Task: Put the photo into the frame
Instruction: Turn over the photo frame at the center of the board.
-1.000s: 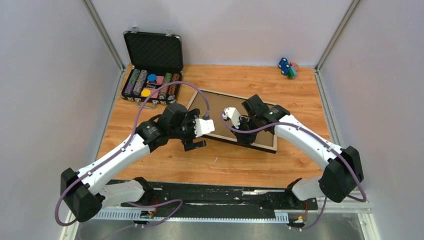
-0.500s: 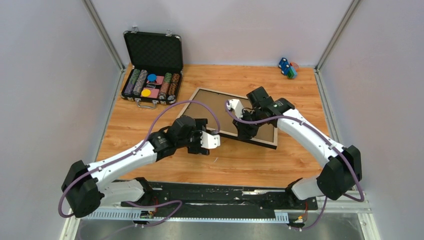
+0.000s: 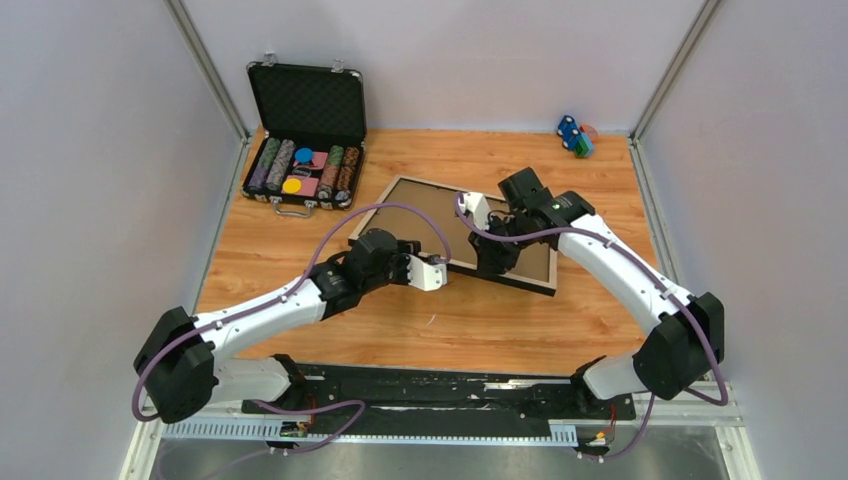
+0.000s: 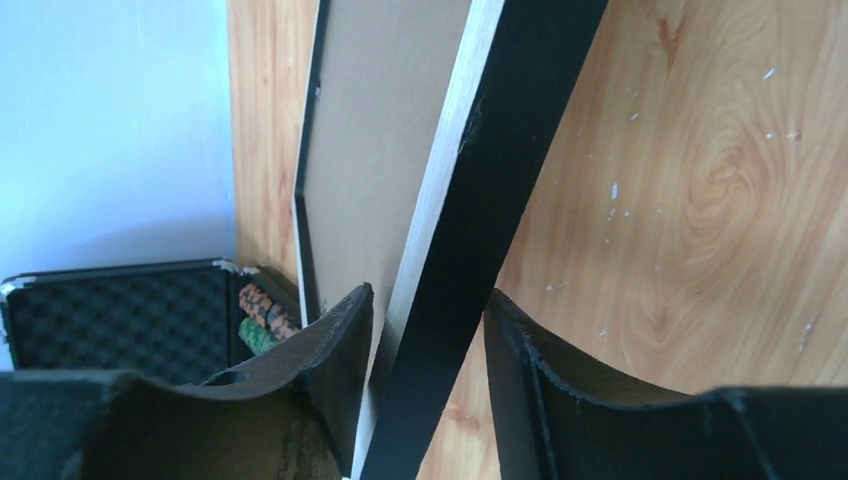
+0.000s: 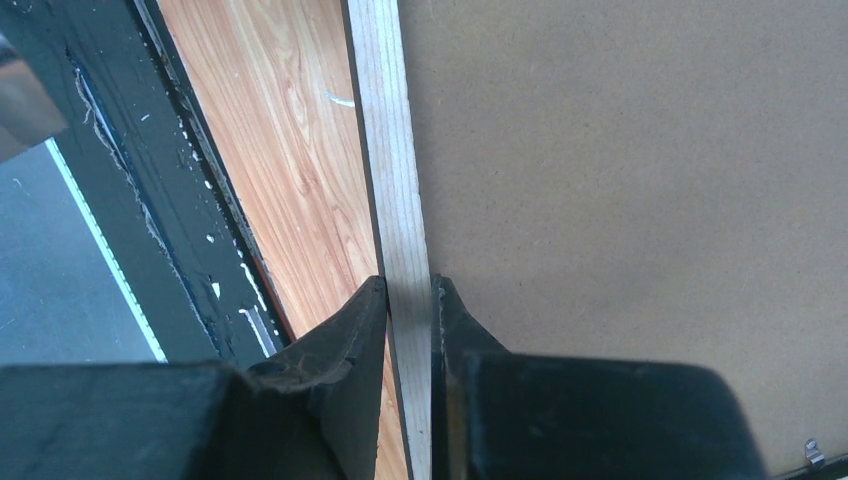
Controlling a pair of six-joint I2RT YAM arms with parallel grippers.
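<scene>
Got an orange-brown wooden table (image 3: 460,150) with the large thin-edged rectangular picture frame (image 3: 400,192) around the middle, brown backing board (image 5: 650,200) facing up; pinched tight on its pale wood edge by the right gripper (image 5: 408,300); straddled along the black edge by the left gripper (image 4: 430,310), jaws partly spread either side; can't tell if actually clamping.

Behind the frame (image 3: 520,282) stand a chip case (image 3: 305,150) — left — and toys (image 3: 575,137), right.
</scene>
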